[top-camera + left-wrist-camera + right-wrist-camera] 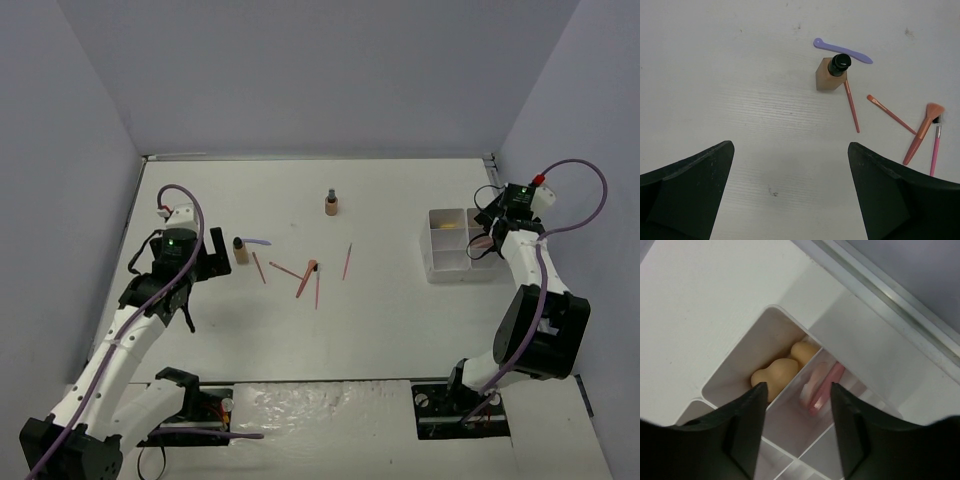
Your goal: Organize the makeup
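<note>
My left gripper [205, 262] is open and empty, well above the table left of a tan bottle [240, 251] with a dark cap. In the left wrist view my gripper [790, 195] faces this bottle [829, 76], a lilac stick [842, 51] behind it, a thin pink stick [851, 106], a small brush [891, 114], a peach-tipped brush [919, 136] and a pink wand [935, 150]. A second tan bottle [331, 204] stands farther back. My right gripper [797, 405] is open and empty over the white tray [747, 357], which holds two peach sponges [777, 372] and a pink stick [825, 387].
The white tray [440, 268] sits at the table's right side under my right gripper [487, 240]. One more pink stick [347, 262] lies alone between the stick cluster and the tray. Grey walls close in the table on three sides.
</note>
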